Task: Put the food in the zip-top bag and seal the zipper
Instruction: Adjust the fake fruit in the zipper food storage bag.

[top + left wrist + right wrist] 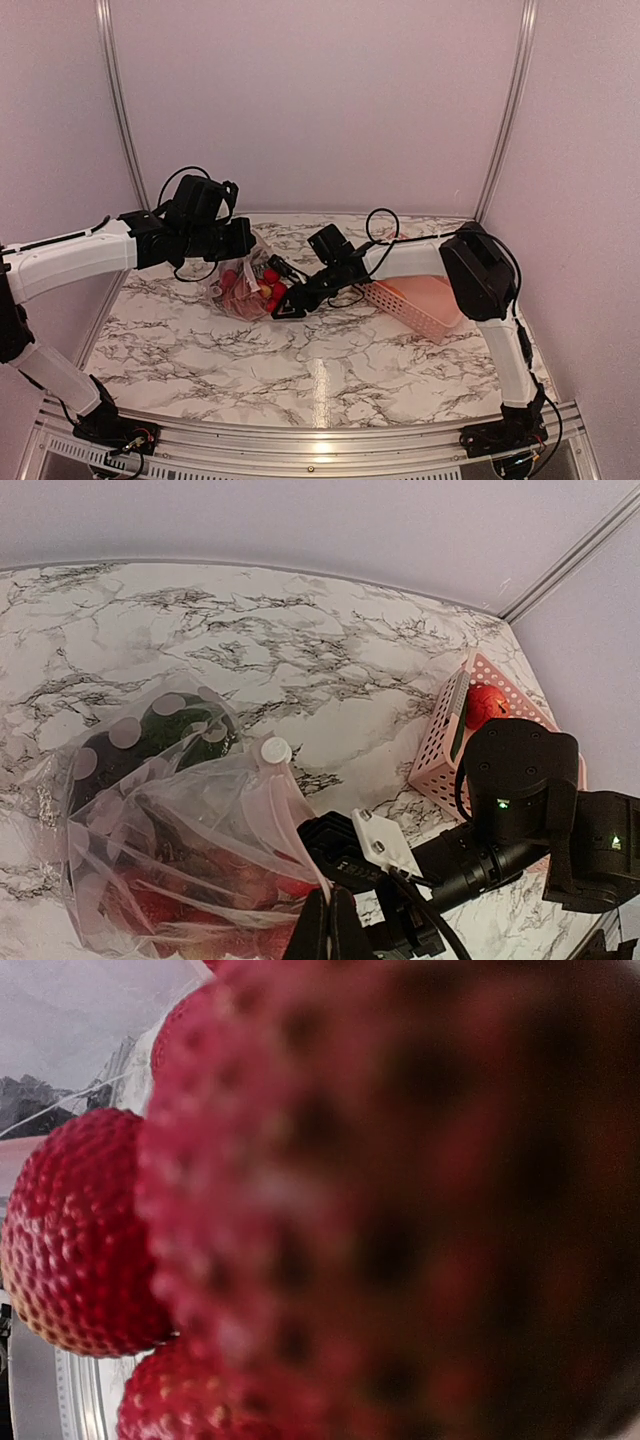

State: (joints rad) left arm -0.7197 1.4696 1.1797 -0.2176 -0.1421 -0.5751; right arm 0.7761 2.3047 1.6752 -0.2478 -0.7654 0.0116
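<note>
On the marble table (200,350), the zip-top bag (243,290) lies between the arms, its mouth apparently facing the right gripper (283,306) (the nearer one). The left gripper (235,240) hangs at the bag's back edge. The left grip can't be told; the right gripper is still closing. The right tips sit among the red fruits (70,1230) inside.
</note>
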